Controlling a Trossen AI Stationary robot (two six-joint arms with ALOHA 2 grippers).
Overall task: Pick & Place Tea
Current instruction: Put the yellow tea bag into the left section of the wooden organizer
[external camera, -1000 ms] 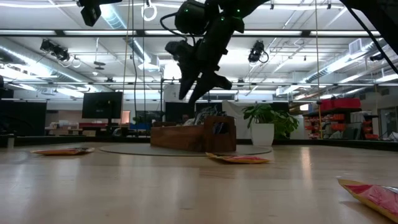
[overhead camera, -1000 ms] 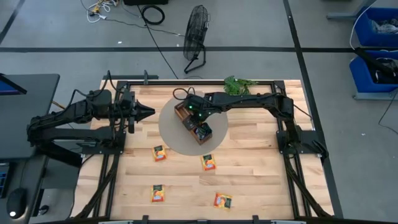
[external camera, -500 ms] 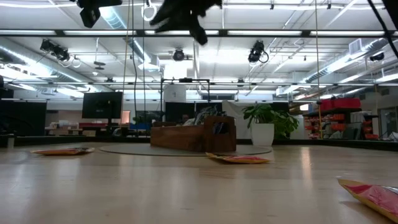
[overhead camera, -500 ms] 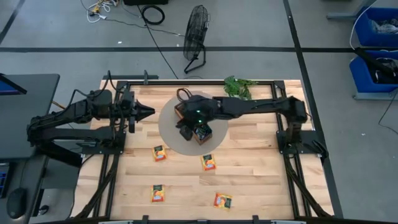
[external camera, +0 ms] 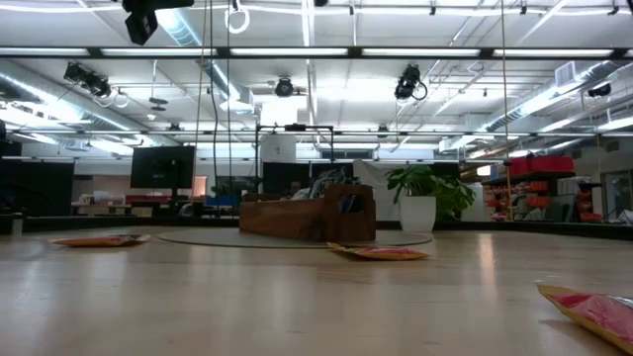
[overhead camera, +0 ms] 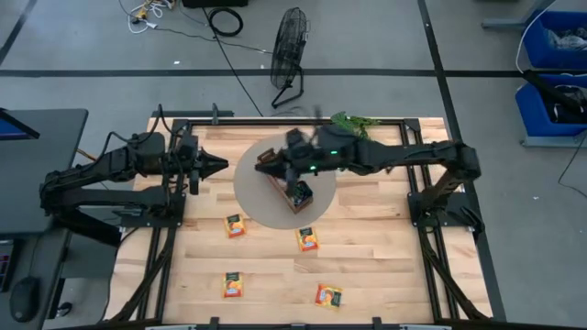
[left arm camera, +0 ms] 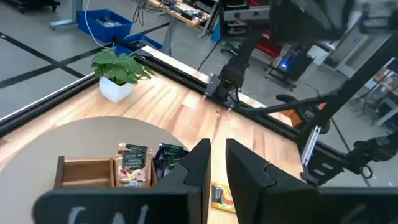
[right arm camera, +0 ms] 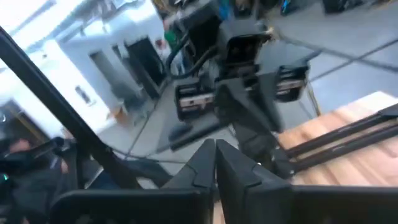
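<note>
The brown wooden tray (overhead camera: 292, 189) rests on a round grey mat (overhead camera: 252, 206). In the left wrist view two sachets stand inside the tray (left arm camera: 93, 173), one pale (left arm camera: 132, 167) and one dark blue (left arm camera: 169, 155). Several orange sachets lie flat on the table (overhead camera: 236, 225) (overhead camera: 308, 240) (overhead camera: 234, 284) (overhead camera: 328, 295). My right gripper (overhead camera: 264, 165) hangs high above the mat's far-left part and points level toward the left arm. It is shut and empty (right arm camera: 214, 155), and it is out of the low view. My left gripper (overhead camera: 220, 165) waits at the mat's left edge, slightly open.
A small green plant in a white pot (overhead camera: 349, 126) stands at the table's far edge behind the tray (external camera: 309, 216). In the low view sachets lie near the front (external camera: 381, 252) (external camera: 593, 305) (external camera: 99, 239). Bare wood lies to the right of the mat.
My right gripper has risen from just above the tray, leaving the top of the low view. It has tipped from pointing down to pointing level at the left arm, and the right arm has stretched out. The tray and the sachets have stayed put.
</note>
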